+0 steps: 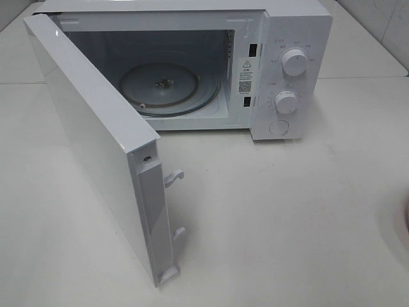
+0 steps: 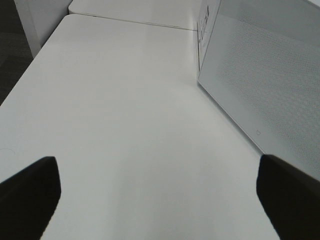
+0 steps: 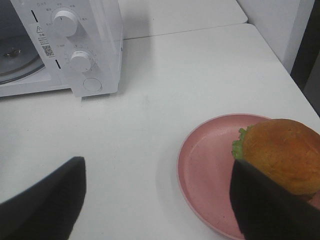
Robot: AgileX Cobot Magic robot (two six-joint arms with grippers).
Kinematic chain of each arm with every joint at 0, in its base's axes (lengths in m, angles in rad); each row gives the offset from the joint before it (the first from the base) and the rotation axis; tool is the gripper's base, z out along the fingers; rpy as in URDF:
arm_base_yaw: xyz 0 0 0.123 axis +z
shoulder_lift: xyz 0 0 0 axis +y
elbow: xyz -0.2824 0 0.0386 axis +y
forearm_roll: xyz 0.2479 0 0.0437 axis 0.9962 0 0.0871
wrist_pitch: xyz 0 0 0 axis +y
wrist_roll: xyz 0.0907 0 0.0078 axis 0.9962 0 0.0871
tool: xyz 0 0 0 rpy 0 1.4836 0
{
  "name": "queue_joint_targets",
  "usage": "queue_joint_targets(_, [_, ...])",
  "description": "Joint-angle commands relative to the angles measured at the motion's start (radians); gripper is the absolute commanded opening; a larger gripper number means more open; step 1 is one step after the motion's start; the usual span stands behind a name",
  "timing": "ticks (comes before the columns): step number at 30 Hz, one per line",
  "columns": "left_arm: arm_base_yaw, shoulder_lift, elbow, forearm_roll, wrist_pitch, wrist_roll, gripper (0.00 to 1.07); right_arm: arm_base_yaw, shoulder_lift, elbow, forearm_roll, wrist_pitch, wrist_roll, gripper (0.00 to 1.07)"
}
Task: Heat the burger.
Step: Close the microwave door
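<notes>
Burger (image 3: 285, 154) sits on a pink plate (image 3: 205, 170) near the tabletop (image 3: 165, 100) edge, bare surface stretching to the open microwave (image 1: 281, 64), both grippers' jaws spread wide, holding nothing.

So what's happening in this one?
The microwave stands with its door swung wide open and only the turntable inside. The burger sits on a pink plate on the table, to the right of the microwave. The right gripper hangs open above the plate, holding nothing. The left gripper is open and empty beside the door.
</notes>
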Motion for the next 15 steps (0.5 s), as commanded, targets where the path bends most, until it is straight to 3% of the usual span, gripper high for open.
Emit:
queue_joint_targets(1, [0.003, -0.007, -0.001, 0.002, 0.002, -0.006, 1.0, -0.005, -0.025, 0.004, 0.003, -0.004, -0.004, 0.76])
queue_joint_targets(15, [0.003, -0.007, -0.001, 0.002, 0.002, -0.006, 1.0, -0.004, -0.025, 0.004, 0.002, -0.004, -0.002, 0.76])
